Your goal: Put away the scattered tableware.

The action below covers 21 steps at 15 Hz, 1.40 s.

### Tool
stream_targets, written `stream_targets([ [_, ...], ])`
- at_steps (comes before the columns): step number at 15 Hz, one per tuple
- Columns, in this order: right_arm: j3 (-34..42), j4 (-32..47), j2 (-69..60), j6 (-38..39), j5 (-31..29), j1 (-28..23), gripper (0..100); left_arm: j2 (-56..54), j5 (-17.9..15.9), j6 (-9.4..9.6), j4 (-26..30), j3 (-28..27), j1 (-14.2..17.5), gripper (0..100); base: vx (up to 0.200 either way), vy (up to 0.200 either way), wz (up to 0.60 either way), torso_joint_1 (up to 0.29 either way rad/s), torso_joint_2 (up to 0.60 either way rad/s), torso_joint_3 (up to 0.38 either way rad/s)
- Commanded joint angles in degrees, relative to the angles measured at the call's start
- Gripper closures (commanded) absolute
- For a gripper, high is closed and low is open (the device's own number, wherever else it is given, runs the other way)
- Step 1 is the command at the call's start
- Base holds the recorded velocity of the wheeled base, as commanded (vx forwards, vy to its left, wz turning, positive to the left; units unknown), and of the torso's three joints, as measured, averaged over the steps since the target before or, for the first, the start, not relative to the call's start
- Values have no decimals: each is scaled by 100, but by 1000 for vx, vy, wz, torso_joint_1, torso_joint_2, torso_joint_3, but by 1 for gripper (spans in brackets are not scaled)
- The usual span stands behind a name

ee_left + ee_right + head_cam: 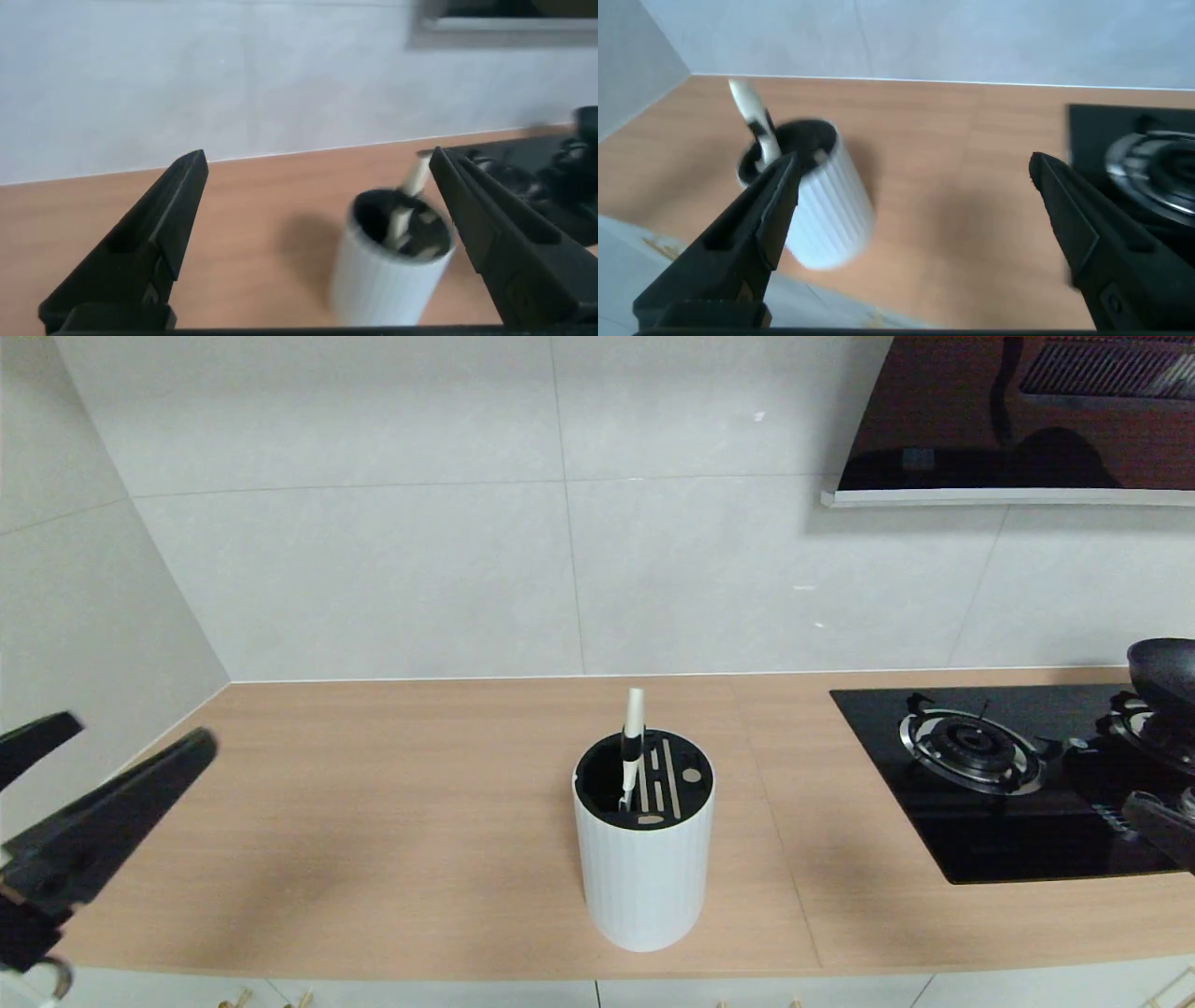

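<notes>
1. White ribbed holder point(644, 868) stands upright at lower centre of the head frame, on the wood-grain tabletop point(373, 821) near its front edge. A black slotted insert point(670, 773) caps it.
2. One utensil point(632, 733), cream handle with a black band, sits in the open compartment on the insert's left side. The handle points up with a slight lean. Its working end is hidden inside, so I cannot tell what kind of piece it is. My read is that handle-up is the stowed position and this holder is where the tableware belongs.
3. Left pincer point(145, 728) is at the far left edge of the head frame, above the tabletop's left end and well apart from the holder. Its jaws are spread wide, with nothing between them and nothing touched.
4. Right pincer point(912, 168) is just as wide, carrying nothing and in contact with nothing. In the head view a sliver of it shows at the right edge, over the black hob point(1008, 784).
5. Judgement: both arms sit out to the sides, which leaves the holder unobstructed from above. With empty pincers and the piece I can make out already stowed, the task looks at or near its end.
</notes>
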Motion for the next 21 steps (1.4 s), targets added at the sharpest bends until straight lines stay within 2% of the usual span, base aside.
stream_targets([
  [1, 293, 937, -1987, -289, 142, -940, 0, -1851, -206, 27, 1256, 179, 790, 0, 0, 0, 0, 0, 0, 0],
  [2, 284, 1438, -2664, -324, 89, -1282, 0, -2545, -408, 62, 1854, 188, 1265, 0, 0, 0, 0, 0, 0, 0],
  [4, 284, 1921, -3499, -421, 107, -1783, 0, -3459, -873, 141, 2592, 188, 1854, 0, 0, 0, 0, 0, 0, 0],
  [5, 310, 1965, -3552, -438, 63, -1889, 0, -3828, -1102, 202, 2926, 170, 2012, 0, 0, 0, 0, 0, 0, 0],
  [6, 301, 1895, -3543, -447, 28, -1986, 0, -3890, -1076, 246, 3041, 196, 2091, 0, 0, 0, 0, 0, 0, 0],
  [8, 319, 1824, -3543, -596, 28, -2073, 0, -3881, -539, 88, 2970, 249, 2170, 0, 0, 0, 0, 0, 0, 0],
  [10, 503, 1859, -3842, -746, 195, -2601, 0, -3881, -425, 79, 2830, 451, 2478, 0, 0, 0, 0, 0, 0, 0],
  [11, 697, 1912, -4114, -763, 485, -2680, 0, -3890, -434, 88, 2645, 592, 2601, 0, 0, 0, 0, 0, 0, 0],
  [12, 987, 1851, -4114, -781, 537, -2680, 0, -3986, -487, 132, 2496, 759, 2873, 0, 0, 0, 0, 0, 0, 0],
  [13, 1136, 1763, -4114, -781, 502, -2680, 0, -4145, -557, 229, 2522, 847, 2987, 0, 0, 0, 0, 0, 0, 0],
  [14, 1479, 1534, -4114, -763, 485, -2680, 0, -4435, -909, 519, 2689, 1102, 3119, 0, 0, 0, 0, 0, 0, 0],
  [15, 1699, 1350, -4114, -755, 485, -2680, 0, -4443, -997, 659, 2698, 1330, 3128, 0, 0, 0, 0, 0, 0, 0],
  [16, 2033, 1033, -4114, -755, 520, -2680, 0, -4443, -1023, 677, 2645, 1664, 3128, 0, 0, 0, 0, 0, 0, 0],
  [18, 2138, 1121, -4114, -711, 810, -2680, 0, -4443, -1418, 659, 2610, 2350, 3128, 0, 0, 0, 0, 0, 0, 0],
  [20, 2138, 1499, -4114, -728, 1021, -2680, 0, -4443, -1831, 466, 2654, 2455, 3128, 0, 0, 0, 0, 0, 0, 0],
  [21, 2138, 1930, -4114, -755, 1065, -2680, 0, -4443, -1831, 457, 2663, 2455, 3128, 0, 0, 0, 0, 0, 0, 0],
])
